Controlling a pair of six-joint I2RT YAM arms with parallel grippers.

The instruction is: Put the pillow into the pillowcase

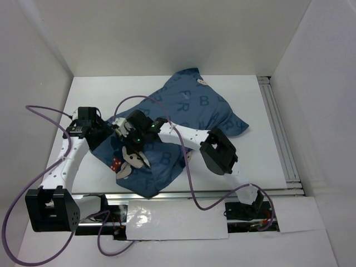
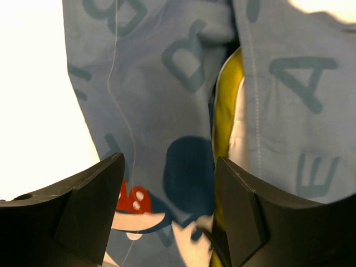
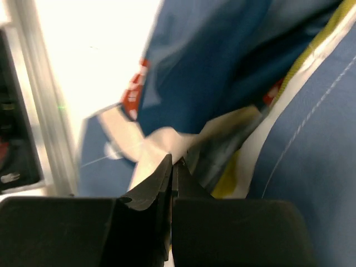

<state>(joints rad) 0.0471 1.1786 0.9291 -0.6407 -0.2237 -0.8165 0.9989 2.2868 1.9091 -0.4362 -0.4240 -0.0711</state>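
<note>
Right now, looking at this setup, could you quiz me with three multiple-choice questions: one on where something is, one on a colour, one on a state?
1. Where is the pillow and its yellow edge relative to the pillowcase?
A. lying fully outside it
B. peeking out between its folds
C. nowhere in view

2. What colour is the dotted bow printed on the pillowcase?
A. green
B. red
C. purple

3. How is the left gripper?
A. shut on the pillow
B. out of view
C. open

Answers:
1 B: the left wrist view shows a yellow strip between blue folds.
2 B: the bow is red with white dots.
3 C: its fingers stand apart over the fabric, gripping nothing.
</note>
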